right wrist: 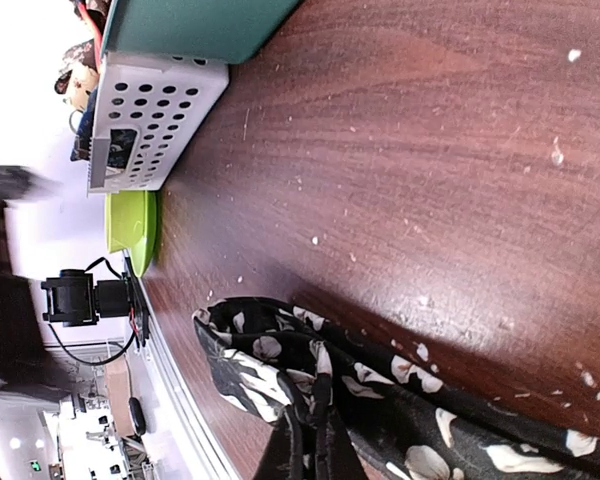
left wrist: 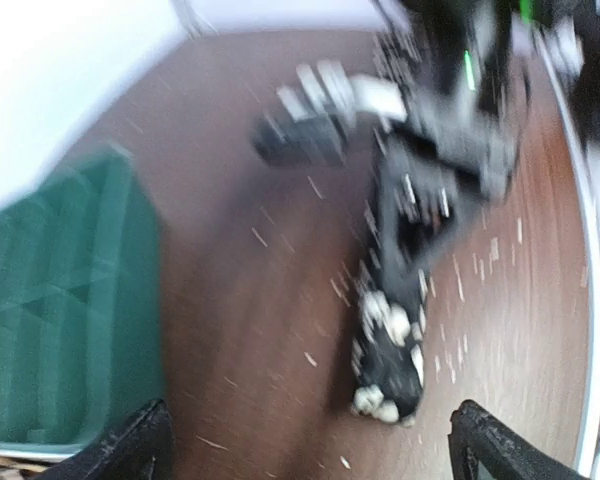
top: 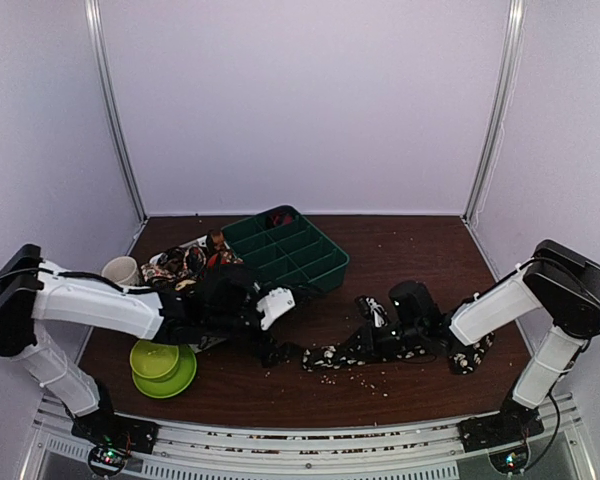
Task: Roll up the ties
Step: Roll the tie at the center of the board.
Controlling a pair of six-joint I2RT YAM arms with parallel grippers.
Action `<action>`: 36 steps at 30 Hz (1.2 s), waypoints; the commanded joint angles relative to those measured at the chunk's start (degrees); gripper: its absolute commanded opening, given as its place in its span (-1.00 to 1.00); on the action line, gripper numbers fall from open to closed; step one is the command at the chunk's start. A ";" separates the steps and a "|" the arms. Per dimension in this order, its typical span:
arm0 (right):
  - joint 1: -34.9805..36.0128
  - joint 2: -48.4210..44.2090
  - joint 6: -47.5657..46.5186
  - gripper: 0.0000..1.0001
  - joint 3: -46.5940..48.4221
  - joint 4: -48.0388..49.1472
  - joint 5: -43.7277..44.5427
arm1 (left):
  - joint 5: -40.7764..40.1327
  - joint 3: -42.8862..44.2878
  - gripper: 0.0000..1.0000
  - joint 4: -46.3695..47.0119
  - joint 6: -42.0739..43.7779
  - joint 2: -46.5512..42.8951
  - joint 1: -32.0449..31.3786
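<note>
The black tie with cream flower spots point(top: 380, 350) lies stretched across the near middle of the table. My right gripper point(top: 378, 320) is shut on a bunched fold of it, and in the right wrist view the fingertips point(right wrist: 310, 445) pinch the cloth point(right wrist: 280, 355) just above the wood. My left gripper point(top: 270, 338) hovers at the tie's left end. In the blurred left wrist view its fingers point(left wrist: 140, 445) stand wide apart and empty, with the tie's end point(left wrist: 390, 350) ahead between them. Other patterned ties point(top: 185, 262) lie heaped in a white basket.
A green compartment tray point(top: 290, 245) stands at the back middle, also in the left wrist view point(left wrist: 60, 300) and right wrist view point(right wrist: 190, 25). The white perforated basket point(right wrist: 155, 120), a cup point(top: 122, 270) and stacked lime bowls point(top: 163, 365) sit at left. Crumbs litter the wood.
</note>
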 commanded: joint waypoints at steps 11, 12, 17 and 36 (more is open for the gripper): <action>-0.41 0.12 -3.68 -1.00 3.07 -7.84 -1.16 | 3.95 -9.88 0.96 18.36 0.44 -3.11 -1.19; -0.67 0.00 -3.88 -1.00 3.04 -8.48 -1.17 | 3.92 -9.39 0.96 17.54 2.14 -1.64 -1.79; -1.35 -1.29 -6.02 -1.00 3.53 -12.60 -0.67 | 5.01 -2.97 0.88 15.36 5.82 7.39 -3.19; -1.79 -2.79 -8.01 -1.00 5.50 -16.89 -0.46 | 11.18 9.78 -0.09 1.52 10.84 21.57 -1.66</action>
